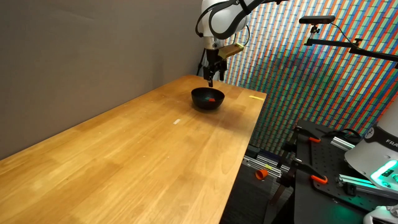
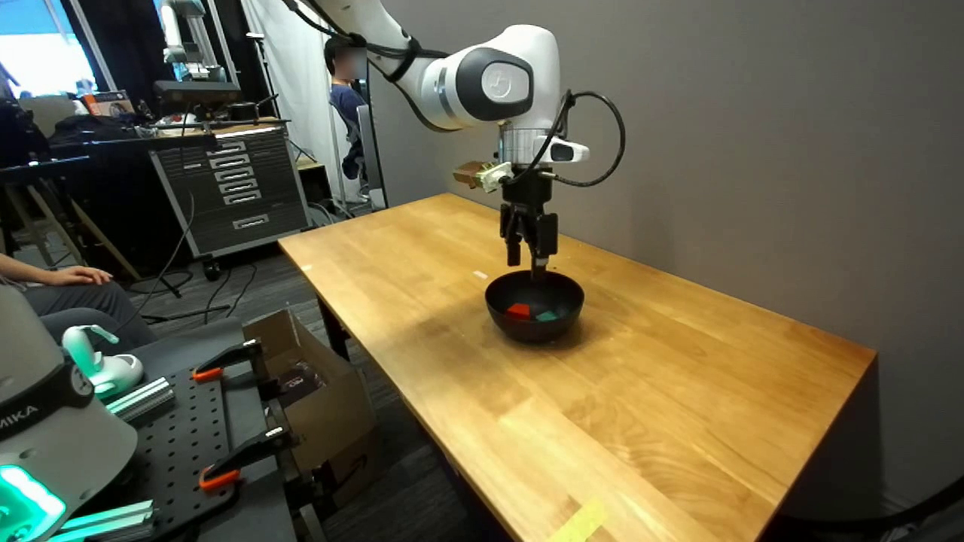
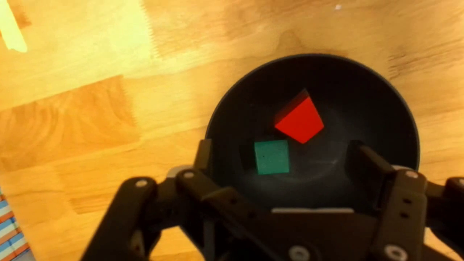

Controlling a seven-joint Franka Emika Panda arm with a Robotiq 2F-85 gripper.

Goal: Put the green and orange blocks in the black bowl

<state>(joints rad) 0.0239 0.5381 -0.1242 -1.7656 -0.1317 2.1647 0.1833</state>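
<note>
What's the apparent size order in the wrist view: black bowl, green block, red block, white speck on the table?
1. Black bowl, by far
2. Red block
3. Green block
4. White speck

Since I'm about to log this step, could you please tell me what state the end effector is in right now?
End effector: open, holding nothing, above the black bowl.
</note>
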